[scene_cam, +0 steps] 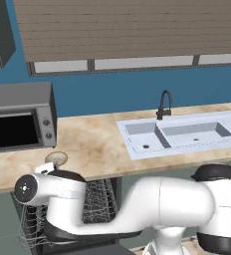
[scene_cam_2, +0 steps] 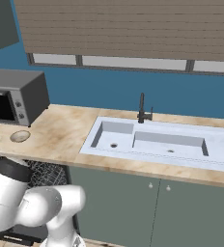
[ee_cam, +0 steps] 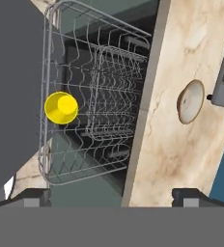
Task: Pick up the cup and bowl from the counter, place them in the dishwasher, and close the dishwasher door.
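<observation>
Arm's folded low over the pulled-out grey wire dishwasher rack point(ee_cam: 92, 96), hand looking down, gripper point(ee_cam: 111, 195) spread wide and holding nothing. Small yellow cylindrical cup point(ee_cam: 61, 107) stands upright in the rack, mouth up. Shallow round tan bowl point(ee_cam: 190, 101) sits flat on the beige marble counter point(ee_cam: 176, 149) beside the grey microwave point(scene_cam: 20, 117)

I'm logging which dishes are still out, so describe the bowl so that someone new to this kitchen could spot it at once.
Start at the grey microwave at the left end of the beige marble counter. Just in front of it, near the counter's front edge, lies the bowl: small, round, shallow, pale inside with a tan rim. The yellow cup already sits in the dishwasher's wire rack below.
</observation>
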